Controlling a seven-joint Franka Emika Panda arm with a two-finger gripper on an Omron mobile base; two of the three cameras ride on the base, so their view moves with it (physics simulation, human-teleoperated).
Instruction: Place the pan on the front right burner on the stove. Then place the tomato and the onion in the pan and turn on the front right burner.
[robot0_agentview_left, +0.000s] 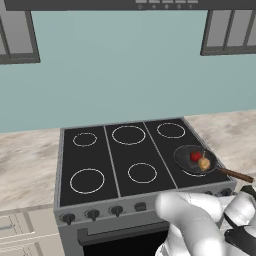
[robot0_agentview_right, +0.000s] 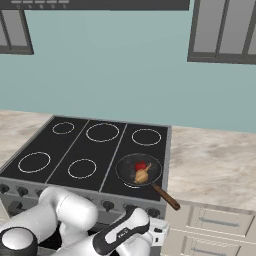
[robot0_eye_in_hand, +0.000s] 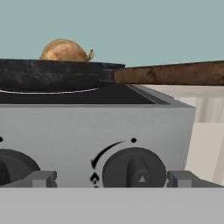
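The pan sits on the stove, over the front right burner, whose white ring shows only as a short arc past the pan's rim. The tomato and the onion lie inside the pan, touching or nearly so. In the hand view the pan is seen edge-on, so its inside and the tomato are hidden, and only the top of the onion rises above the rim.

The brown handle reaches out past the stove's front right corner and overhangs the front edge, above the knob row. The rest of the black top beside the pan lies bare.

The gripper is down in front of the stove's front panel, level with the knobs, its fingertips spread wide and holding nothing. The rightmost knob stands between them, apart from both tips; whether they touch the panel cannot be told. In the base views the arm's white body covers much of the stove's front.
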